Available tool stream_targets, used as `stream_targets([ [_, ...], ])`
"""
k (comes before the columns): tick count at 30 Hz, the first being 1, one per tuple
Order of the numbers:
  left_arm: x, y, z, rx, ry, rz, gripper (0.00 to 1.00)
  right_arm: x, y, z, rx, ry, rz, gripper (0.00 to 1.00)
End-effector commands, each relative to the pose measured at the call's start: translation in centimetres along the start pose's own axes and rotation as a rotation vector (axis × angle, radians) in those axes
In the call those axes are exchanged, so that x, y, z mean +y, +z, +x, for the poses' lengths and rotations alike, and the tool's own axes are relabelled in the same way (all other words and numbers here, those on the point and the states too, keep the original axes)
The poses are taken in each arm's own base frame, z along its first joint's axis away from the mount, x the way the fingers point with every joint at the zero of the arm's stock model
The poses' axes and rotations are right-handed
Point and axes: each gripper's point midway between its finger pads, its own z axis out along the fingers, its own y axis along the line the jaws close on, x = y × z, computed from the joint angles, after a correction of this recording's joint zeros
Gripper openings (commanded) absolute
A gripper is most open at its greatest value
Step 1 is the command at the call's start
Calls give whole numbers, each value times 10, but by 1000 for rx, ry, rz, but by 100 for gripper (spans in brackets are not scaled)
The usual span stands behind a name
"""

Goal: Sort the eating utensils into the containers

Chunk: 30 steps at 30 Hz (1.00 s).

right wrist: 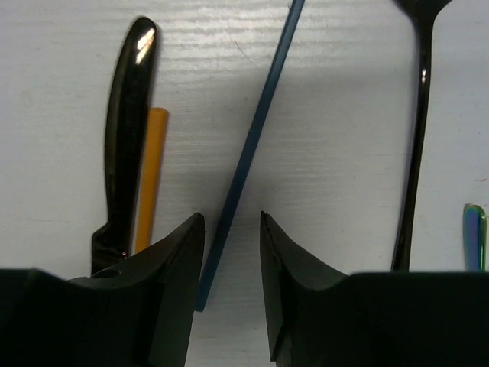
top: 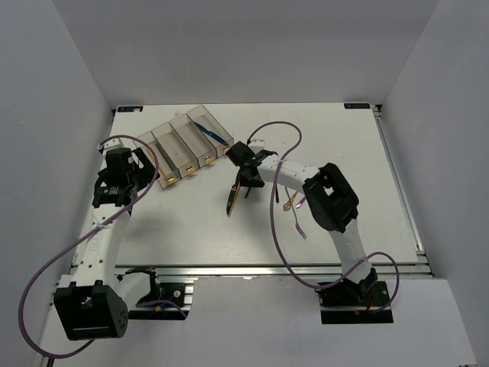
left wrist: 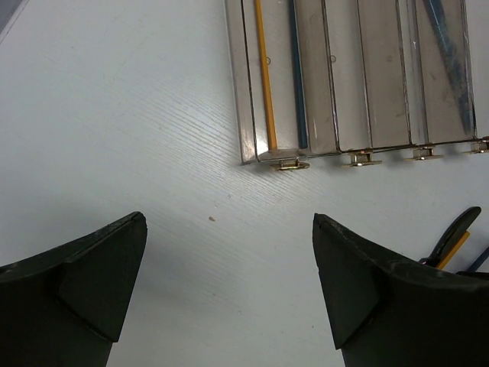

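Observation:
The four joined clear-grey containers [top: 186,139] stand at the back left; in the left wrist view [left wrist: 382,76] the leftmost holds a wooden chopstick [left wrist: 265,76] and a dark blue chopstick [left wrist: 296,76], and the rightmost holds a blue knife [left wrist: 451,61]. My left gripper [left wrist: 229,229] is open and empty over bare table just in front of the bins. My right gripper [right wrist: 231,222] is low over the table, its jaws narrowly open astride the end of a blue chopstick [right wrist: 252,138]. Beside it lie a black knife [right wrist: 126,130], a wooden chopstick [right wrist: 151,176], a black spoon [right wrist: 416,153] and a purple-gold spoon [right wrist: 474,237].
In the top view a gold fork [top: 289,202] and a silvery fork [top: 299,228] lie right of the right gripper [top: 244,170]. The left gripper [top: 144,164] is left of the bins. Purple cables loop over the table. Grey walls enclose the table.

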Motion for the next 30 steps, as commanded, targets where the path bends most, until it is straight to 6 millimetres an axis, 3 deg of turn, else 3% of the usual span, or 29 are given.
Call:
stream_targets([
  [1, -8, -7, -12, -45, 0, 44, 98, -1, 1, 0, 7, 50, 25, 40],
  [7, -11, -6, -9, -31, 3, 57, 98, -16, 12, 19, 50, 82, 76, 24],
  [8, -11, -6, -8, -30, 3, 60, 98, -18, 10, 20, 53, 90, 74, 16],
  [12, -15, -7, -9, -30, 1, 80, 98, -26, 8, 27, 58, 111, 62, 7],
  [13, -16, -8, -8, -27, 2, 87, 98, -29, 7, 29, 65, 103, 67, 0],
  [17, -32, -8, -1, 7, -4, 178, 98, -34, -7, 22, 48, 74, 54, 0],
  [21, -76, -16, 16, 97, -38, 425, 98, -37, -37, 2, -15, 47, 2, 0],
  [23, -106, -27, 21, 133, -59, 597, 98, -25, -63, -17, -78, 55, -106, 0],
  [24, -114, -30, 28, 160, -99, 636, 98, -28, -67, -11, -78, 20, -132, 0],
  [25, -118, -32, 27, 160, -119, 659, 98, -21, -87, -18, -100, 25, -212, 0],
  [26, -143, -46, 31, 163, -120, 746, 98, -11, -95, -26, -137, 27, -284, 0],
  [27, -152, -51, 34, 168, -128, 783, 98, -10, -97, -17, -134, -6, -326, 0],
  [28, -162, -57, 34, 166, -135, 821, 98, 5, -120, -17, -136, -27, -459, 0],
  [29, -184, -72, 34, 165, -143, 913, 98, 15, -130, -14, -141, -50, -542, 0],
  [30, -194, -78, 33, 156, -151, 958, 98, 30, -146, -23, -193, -59, -651, 0],
])
